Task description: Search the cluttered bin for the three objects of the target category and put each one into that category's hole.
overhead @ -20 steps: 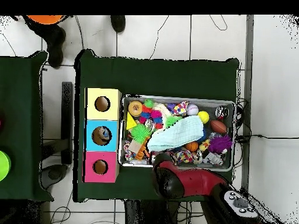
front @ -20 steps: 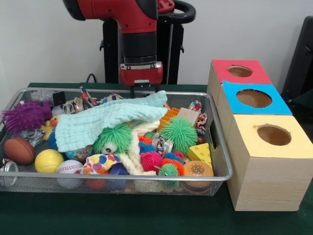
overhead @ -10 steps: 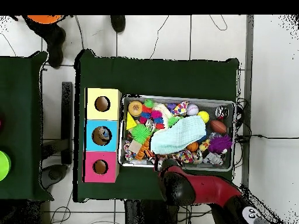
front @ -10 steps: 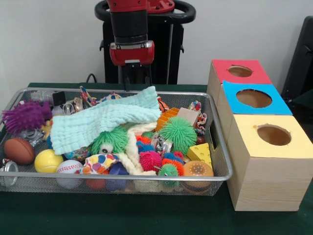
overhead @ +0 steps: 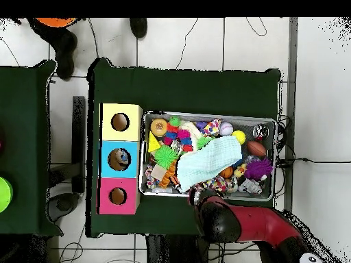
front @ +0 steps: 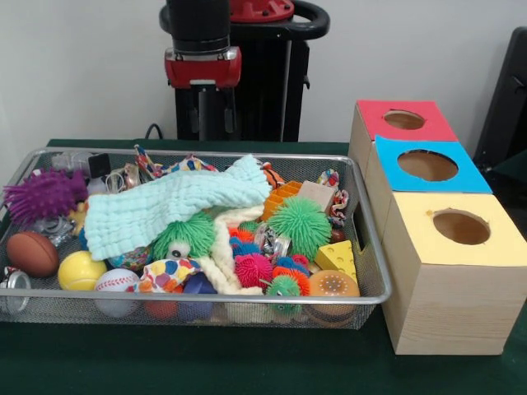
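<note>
Pincer [front: 211,122] hangs empty above the wire bin's [front: 372,271] far rim, prongs apart, so you still have more sorting ahead: toys lie heaped under the mint cloth [front: 169,203], the three holed boxes [front: 449,234] beside.

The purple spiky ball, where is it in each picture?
Front view: the purple spiky ball sits at the left end of the wire bin, near the back rim.
Overhead view: the same ball is at the bin's right end, near the lower rim.
Shared landmark: the brown football lies right beside it in both views, at the same end of the bin, far from the boxes.
</note>
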`<state>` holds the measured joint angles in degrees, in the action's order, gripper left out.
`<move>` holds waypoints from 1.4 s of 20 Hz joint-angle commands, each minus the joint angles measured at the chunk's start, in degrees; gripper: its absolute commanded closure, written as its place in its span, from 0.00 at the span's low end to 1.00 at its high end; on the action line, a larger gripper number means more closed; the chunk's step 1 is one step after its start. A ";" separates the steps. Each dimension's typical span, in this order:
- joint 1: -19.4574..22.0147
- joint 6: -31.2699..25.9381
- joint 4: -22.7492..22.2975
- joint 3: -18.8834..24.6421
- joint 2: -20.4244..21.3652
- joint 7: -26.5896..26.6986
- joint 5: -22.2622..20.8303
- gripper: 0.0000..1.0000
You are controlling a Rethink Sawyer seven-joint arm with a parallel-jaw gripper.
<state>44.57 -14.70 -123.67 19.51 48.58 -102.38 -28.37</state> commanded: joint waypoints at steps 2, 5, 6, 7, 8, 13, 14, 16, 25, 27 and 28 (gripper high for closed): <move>-0.20 -8.92 9.19 -0.74 -1.90 8.02 -9.38 0.00; -0.33 -10.27 11.05 -1.57 -2.41 8.28 -12.88 0.00; -0.17 -10.29 11.54 -1.88 -2.62 8.25 -14.24 0.00; -0.15 -10.43 11.89 -1.93 -2.75 8.07 -14.97 0.00; 0.37 -10.15 12.11 -2.00 -2.95 7.89 -16.14 0.00; 1.77 -10.43 12.79 -1.78 -1.75 8.72 -20.06 0.00; 2.32 -10.40 12.85 -1.50 -1.52 9.15 -20.64 0.00; 3.46 -10.52 13.26 -0.70 -1.28 10.11 -21.54 0.00; 6.86 -9.09 16.31 2.45 -1.57 12.17 -24.90 0.00; 7.60 -9.00 17.21 3.38 -1.76 13.04 -25.53 0.00; 8.21 -8.87 17.54 4.10 -1.99 13.67 -25.74 0.00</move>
<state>50.95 -18.74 -113.53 18.90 47.52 -102.37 -49.68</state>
